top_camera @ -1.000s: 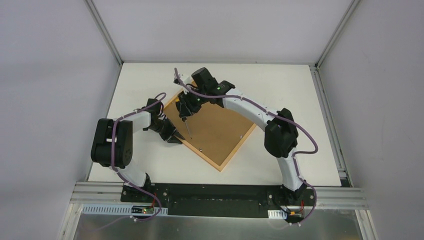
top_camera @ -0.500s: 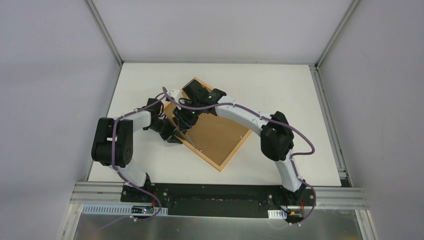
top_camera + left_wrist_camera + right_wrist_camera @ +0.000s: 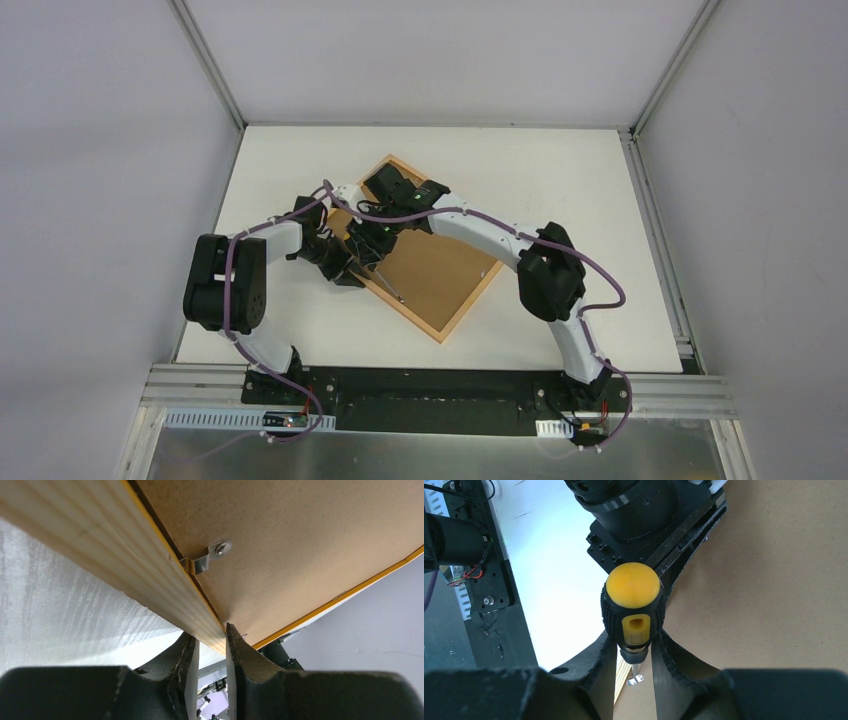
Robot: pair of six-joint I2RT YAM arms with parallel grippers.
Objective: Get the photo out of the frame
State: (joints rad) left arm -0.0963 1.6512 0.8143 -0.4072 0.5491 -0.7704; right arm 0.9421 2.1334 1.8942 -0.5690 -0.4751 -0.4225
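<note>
The frame [image 3: 447, 325] lies face down on the table, turned like a diamond, its narrow orange border around the brown backing board [image 3: 435, 265]. The photo is hidden under the board. My left gripper [image 3: 345, 270] is shut on the frame's left edge; in the left wrist view its jaws [image 3: 210, 640] pinch the pale wood rail [image 3: 100, 545] beside a metal clip [image 3: 212, 555]. My right gripper [image 3: 372, 240] is shut on a yellow-and-black screwdriver [image 3: 633, 605]. Its tip rests at a metal clip [image 3: 635, 680] on the board by the frame's edge.
The white table [image 3: 560, 180] is walled by grey panels on three sides. The black arm-mount rail [image 3: 430, 385] runs along the near edge. The left gripper's body [image 3: 644, 510] sits close behind the screwdriver handle.
My right arm has swung from the frame's far-left part toward the near side along the left edge, carrying the screwdriver; its tip now sits lower on the board. The left gripper has not moved.
</note>
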